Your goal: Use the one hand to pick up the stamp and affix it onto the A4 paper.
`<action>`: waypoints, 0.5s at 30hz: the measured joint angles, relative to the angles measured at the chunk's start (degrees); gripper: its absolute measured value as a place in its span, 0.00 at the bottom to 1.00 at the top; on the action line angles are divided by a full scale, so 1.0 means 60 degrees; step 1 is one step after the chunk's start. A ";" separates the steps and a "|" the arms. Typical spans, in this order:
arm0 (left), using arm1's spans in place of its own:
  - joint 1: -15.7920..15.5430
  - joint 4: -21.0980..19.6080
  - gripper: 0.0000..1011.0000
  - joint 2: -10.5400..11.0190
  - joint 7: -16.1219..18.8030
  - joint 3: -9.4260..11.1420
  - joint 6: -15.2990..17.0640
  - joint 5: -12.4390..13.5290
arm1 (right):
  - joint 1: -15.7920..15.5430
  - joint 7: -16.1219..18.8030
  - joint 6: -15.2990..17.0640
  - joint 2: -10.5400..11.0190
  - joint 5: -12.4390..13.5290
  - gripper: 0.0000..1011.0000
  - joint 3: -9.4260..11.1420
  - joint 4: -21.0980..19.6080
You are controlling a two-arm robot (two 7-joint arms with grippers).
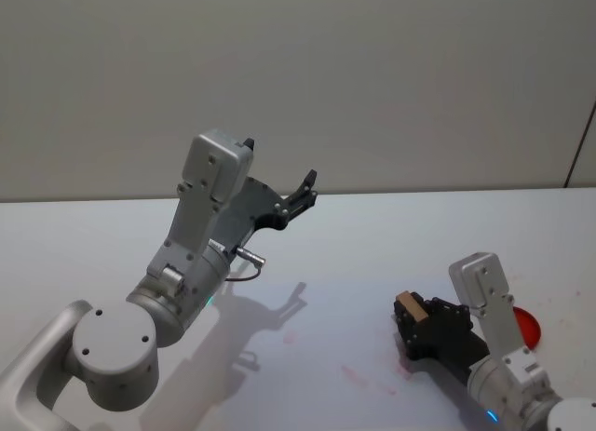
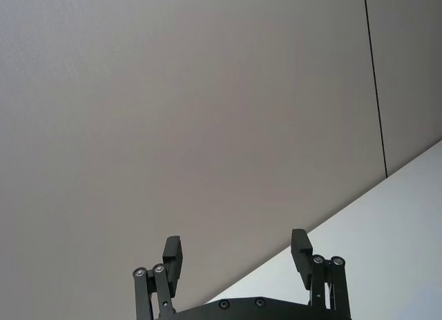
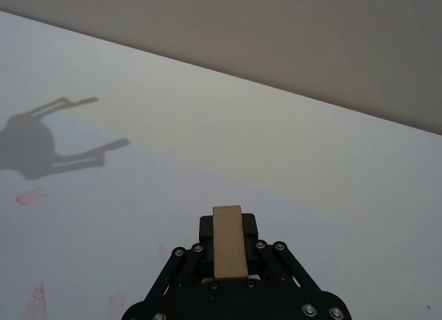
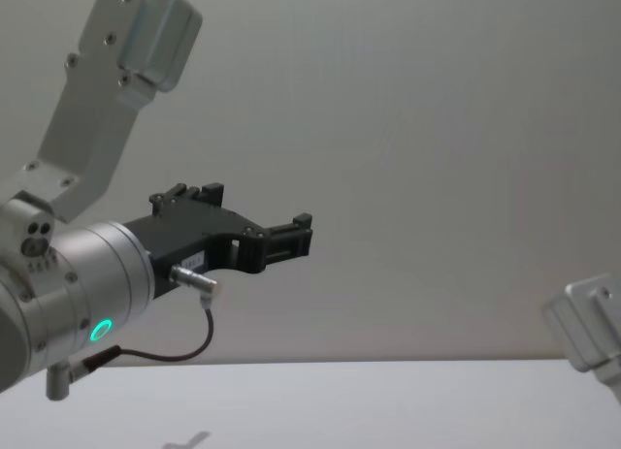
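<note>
The stamp (image 1: 411, 309), a small tan block, is gripped between the black fingers of my right gripper (image 1: 412, 325) at the lower right of the table. In the right wrist view the stamp (image 3: 229, 251) stands out from the right gripper (image 3: 228, 229), which is shut on it. It is held low over the A4 paper (image 1: 317, 361), a pale sheet (image 3: 138, 216) carrying faint red stamp prints (image 1: 358, 375). I cannot tell whether the stamp touches the sheet. My left gripper (image 1: 303, 191) is raised high over the table's left half, open and holding nothing (image 2: 235, 245).
A red round pad (image 1: 529, 327) lies on the table to the right of the right arm. More red prints (image 3: 31, 195) mark the paper. The raised left arm (image 4: 87, 274) throws its shadow across the paper. A plain wall stands behind the table.
</note>
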 joint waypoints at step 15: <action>0.0000 0.0000 0.99 0.0000 0.0000 0.0000 0.0000 0.0000 | -0.0003 0.0034 0.0051 0.0006 0.0070 0.22 0.0020 -0.0010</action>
